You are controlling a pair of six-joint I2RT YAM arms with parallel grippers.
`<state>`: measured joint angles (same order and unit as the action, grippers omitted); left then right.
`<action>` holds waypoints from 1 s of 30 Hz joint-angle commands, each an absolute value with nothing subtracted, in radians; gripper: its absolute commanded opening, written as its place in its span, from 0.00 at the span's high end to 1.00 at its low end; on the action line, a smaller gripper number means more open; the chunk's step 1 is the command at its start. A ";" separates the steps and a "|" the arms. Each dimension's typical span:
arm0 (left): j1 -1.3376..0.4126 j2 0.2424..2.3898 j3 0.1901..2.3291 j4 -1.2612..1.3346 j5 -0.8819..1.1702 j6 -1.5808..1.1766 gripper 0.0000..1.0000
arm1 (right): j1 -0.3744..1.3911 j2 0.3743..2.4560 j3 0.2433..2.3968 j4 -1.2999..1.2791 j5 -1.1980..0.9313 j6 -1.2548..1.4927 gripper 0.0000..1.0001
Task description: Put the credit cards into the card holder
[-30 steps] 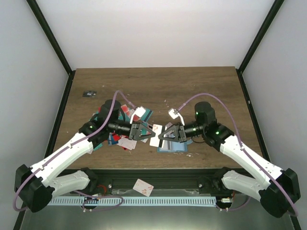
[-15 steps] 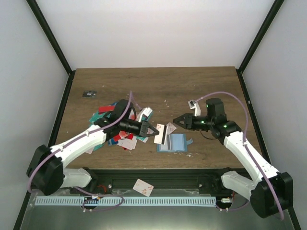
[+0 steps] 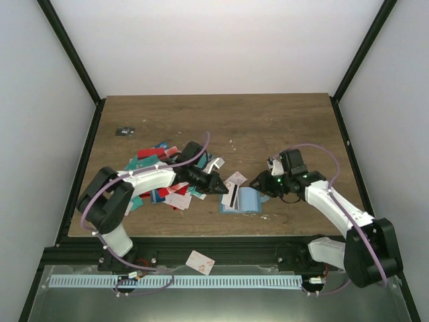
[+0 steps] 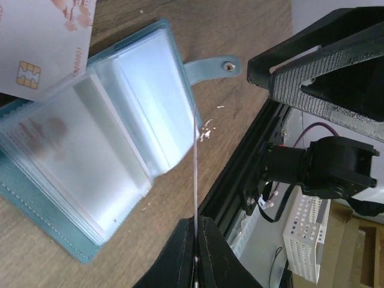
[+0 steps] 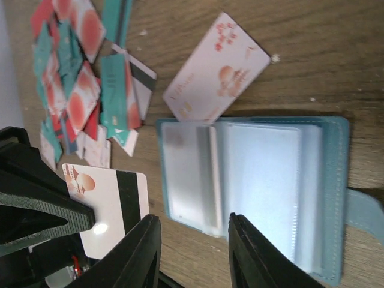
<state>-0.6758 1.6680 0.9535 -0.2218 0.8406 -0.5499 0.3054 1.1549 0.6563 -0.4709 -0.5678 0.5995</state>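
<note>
The teal card holder [image 3: 247,200] lies open on the table, clear pocket sleeves up [image 5: 258,180], tab to the right [image 4: 210,65]. My left gripper [image 3: 220,186] is shut on a white credit card with a black stripe [image 5: 111,201], held on edge [image 4: 195,162] above the left half of the holder. My right gripper [image 3: 259,186] hovers open over the holder's far right corner with nothing between its fingers. A white card with red blotches [image 5: 216,69] lies touching the holder's far side. A pile of red, teal and white credit cards [image 3: 161,176] lies to the left.
A small black object [image 3: 124,131] sits at the table's far left. One card [image 3: 200,261] lies off the table on the front rail. The black frame edge [image 4: 240,174] runs in front of the holder's near side.
One second ago both grippers met at the striped card. The right gripper has opened, let go and come down over the holder. The left gripper has carried the card right, toward the holder.
</note>
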 commanded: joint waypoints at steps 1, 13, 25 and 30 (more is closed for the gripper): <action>-0.682 1.751 0.991 -0.200 0.878 -0.520 0.96 | 0.300 1.208 0.657 -0.473 -0.515 0.596 0.67; -0.688 1.920 1.055 -0.193 0.910 -0.519 0.96 | 0.298 1.341 0.632 -0.475 -0.454 0.589 0.71; -0.687 1.988 1.096 -0.203 0.923 -0.518 0.96 | 0.298 1.423 0.585 -0.437 -0.476 0.594 0.74; -0.688 2.009 1.114 -0.188 0.929 -0.531 0.96 | 0.298 1.431 0.577 -0.422 -0.498 0.594 0.75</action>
